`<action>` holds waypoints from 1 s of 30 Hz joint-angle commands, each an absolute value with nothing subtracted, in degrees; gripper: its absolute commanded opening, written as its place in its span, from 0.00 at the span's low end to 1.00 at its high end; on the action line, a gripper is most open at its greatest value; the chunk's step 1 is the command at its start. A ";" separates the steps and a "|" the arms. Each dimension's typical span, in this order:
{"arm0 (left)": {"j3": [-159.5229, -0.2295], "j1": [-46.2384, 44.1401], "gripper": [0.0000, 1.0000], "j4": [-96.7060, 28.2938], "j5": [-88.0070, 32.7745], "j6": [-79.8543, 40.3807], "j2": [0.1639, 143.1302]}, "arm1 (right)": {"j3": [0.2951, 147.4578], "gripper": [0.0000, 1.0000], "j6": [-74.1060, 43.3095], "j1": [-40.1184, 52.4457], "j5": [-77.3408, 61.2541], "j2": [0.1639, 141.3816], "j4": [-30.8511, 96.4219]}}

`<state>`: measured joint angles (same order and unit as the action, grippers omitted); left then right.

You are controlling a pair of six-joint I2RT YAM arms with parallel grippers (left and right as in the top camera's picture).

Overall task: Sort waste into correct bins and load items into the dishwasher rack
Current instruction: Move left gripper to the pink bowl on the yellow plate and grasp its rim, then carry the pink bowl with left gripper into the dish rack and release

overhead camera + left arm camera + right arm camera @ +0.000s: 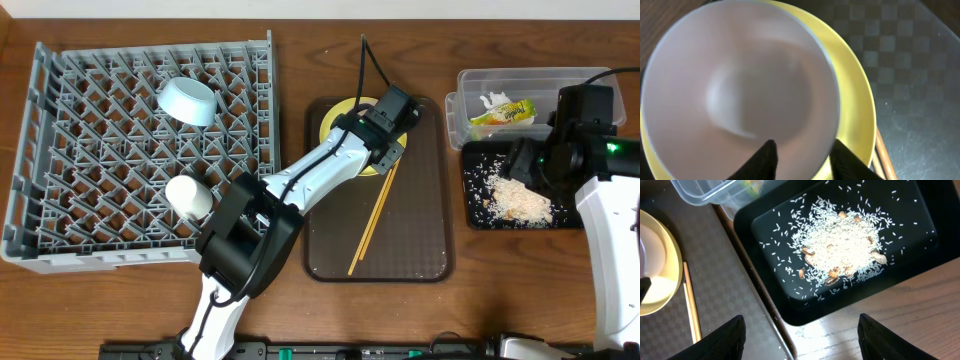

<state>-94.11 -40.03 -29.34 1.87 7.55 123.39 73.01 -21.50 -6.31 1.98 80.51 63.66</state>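
Note:
A white bowl (735, 85) sits on the round yellow plate (860, 100) on the brown tray. My left gripper (804, 152) is open and straddles the bowl's rim, one finger inside and one outside. In the overhead view the left arm (378, 130) covers most of the plate (333, 120). Wooden chopsticks (375, 215) lie on the tray. The light blue bowl (188, 100) and the small white cup (190, 196) are in the grey rack (60, 150). My right gripper (800, 340) is open and empty over the black bin's (765, 215) near corner. The black bin holds rice and crumbs (845, 240).
The clear bin (468, 100) holds the green-and-yellow wrapper (503, 115) and the white paper scrap (494, 99). The brown tray (420, 230) lies between the rack and the bins. Loose rice grains lie around the heap in the black bin.

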 commanded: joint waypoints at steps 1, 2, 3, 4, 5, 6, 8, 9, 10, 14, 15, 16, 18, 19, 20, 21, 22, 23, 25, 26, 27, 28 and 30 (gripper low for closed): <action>-92.79 -40.01 0.33 -29.43 2.15 7.66 124.42 | 73.38 0.70 -22.02 -6.70 2.79 80.03 63.90; -92.49 -40.01 0.32 -29.41 2.15 7.66 124.42 | 73.38 0.70 -22.02 -6.70 2.79 80.03 63.90; -92.05 -39.99 0.31 -29.39 2.17 7.68 124.42 | 73.38 0.69 -22.02 -6.74 2.79 80.03 63.90; -91.64 -39.99 0.30 -29.41 2.17 7.66 124.42 | 73.38 0.70 -22.02 -6.74 2.81 80.03 63.90; -91.07 -40.01 0.30 -29.26 2.17 7.66 124.42 | 73.38 0.69 -22.02 -6.74 2.81 80.03 63.90; -90.32 -40.01 0.30 -28.93 2.17 7.66 124.42 | 73.38 0.69 -22.02 -6.74 2.79 80.03 63.90; -89.27 -39.99 0.30 -28.34 2.20 7.68 124.42 | 73.38 0.70 -22.02 -6.74 2.79 80.03 63.94; -89.01 -39.99 0.28 -28.27 2.20 7.68 124.42 | 73.38 0.69 -22.00 -6.74 2.81 80.03 63.94; -89.01 -39.99 0.25 -28.27 2.20 7.68 124.42 | 73.38 0.69 -21.85 -6.74 2.81 80.03 63.94; -89.17 -39.99 0.22 -27.70 3.55 7.70 123.96 | 73.38 0.69 -21.61 -6.74 3.05 80.03 63.92; -89.17 -39.99 0.21 -27.68 4.32 7.70 123.79 | 73.38 0.69 -21.58 -6.74 3.05 80.03 63.99; -89.17 -39.99 0.20 -27.68 5.13 7.70 123.44 | 73.38 0.69 -21.61 -6.74 3.05 80.03 64.05; -89.17 -39.99 0.14 -27.70 7.25 7.70 122.61 | 73.38 0.69 -21.61 -6.74 3.05 80.03 64.12; -89.17 -39.99 0.13 -27.70 8.25 7.68 121.99 | 73.38 0.69 -21.61 -6.74 3.05 80.03 64.12; -89.17 -39.99 0.11 -27.73 8.67 7.68 121.43 | 73.38 0.69 -21.61 -6.74 3.07 80.03 64.10; -89.17 -39.99 0.10 -27.83 8.64 7.68 120.81 | 73.38 0.69 -21.61 -6.74 3.07 80.03 64.10; -89.17 -39.99 0.09 -28.03 8.64 7.66 120.18 | 73.38 0.69 -21.61 -6.74 3.05 80.03 64.10; -89.17 -39.99 0.08 -28.45 8.62 7.64 119.33 | 73.38 0.69 -21.61 -6.74 3.07 80.03 64.10; -89.17 -39.99 0.08 -29.43 8.60 6.44 117.12 | 73.38 0.69 -21.58 -6.74 3.22 80.03 64.10; -89.17 -39.94 0.08 -30.17 8.60 5.48 115.44 | 73.38 0.69 -21.58 -6.74 3.27 80.03 64.10; -89.17 -39.88 0.07 -30.85 8.60 4.95 113.95 | 73.38 0.69 -21.58 -6.74 3.49 80.03 64.10; -89.17 -39.77 0.06 -31.59 8.60 4.27 112.31 | 73.38 0.69 -21.58 -6.74 3.66 80.03 64.10; -89.17 -39.27 0.06 -33.41 8.58 2.37 108.71 | 73.38 0.69 -21.58 -6.74 3.66 80.03 64.10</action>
